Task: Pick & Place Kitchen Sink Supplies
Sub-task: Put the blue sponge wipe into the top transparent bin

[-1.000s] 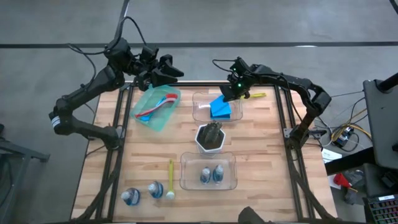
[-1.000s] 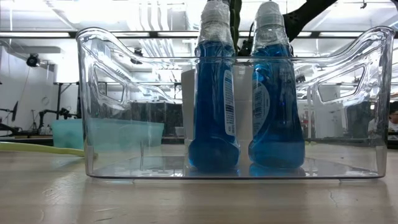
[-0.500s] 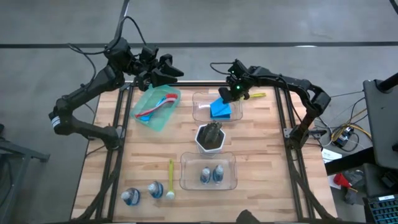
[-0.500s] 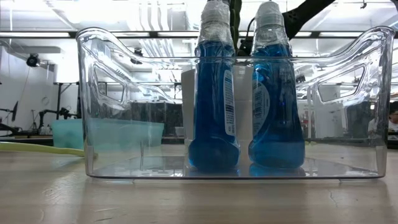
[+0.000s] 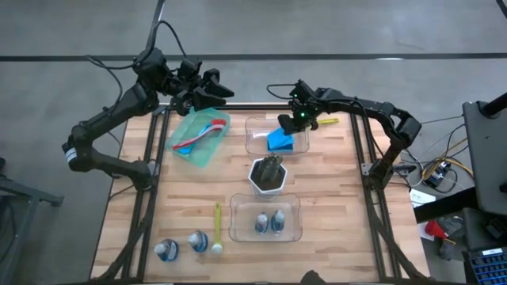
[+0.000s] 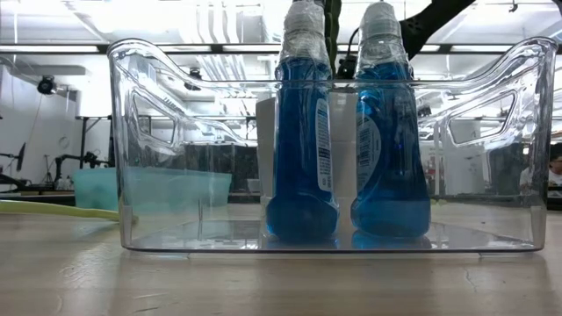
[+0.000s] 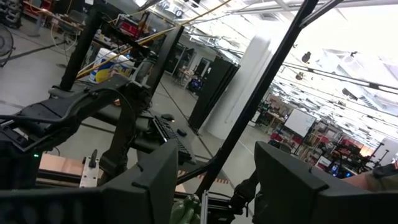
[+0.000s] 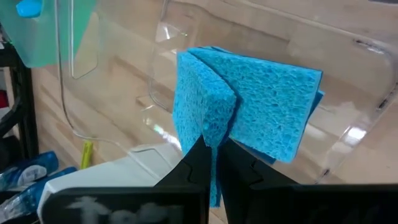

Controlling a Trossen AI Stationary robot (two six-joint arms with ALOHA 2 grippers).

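My right gripper (image 5: 297, 120) (image 8: 213, 146) is shut on a blue sponge (image 8: 205, 99) over the far clear bin (image 5: 255, 141). A second blue sponge (image 8: 273, 102) shows right behind the first. My left gripper (image 5: 212, 89) (image 7: 214, 186) hangs open and empty above the table's far left edge, beyond the green tray (image 5: 198, 146), which holds a blue and a pink brush (image 5: 200, 131). Two bottles of blue liquid (image 6: 303, 140) (image 6: 386, 140) stand in the near clear bin (image 5: 238, 226). My right gripper pinches the sponge's thin edge (image 8: 210, 134) between its two fingers. The fingers slant down from the table's far right. The sponge stands edge-on to the fingers inside the bin's outline. Whether its far end rests on the bin, I cannot tell.
A white pot with a dark plant (image 5: 268, 174) stands between the two bins. Two more bottles (image 5: 166, 251) (image 5: 198, 241) and a yellow brush (image 5: 218, 226) are at the near left. Another yellow brush (image 5: 329, 121) lies at the far right.
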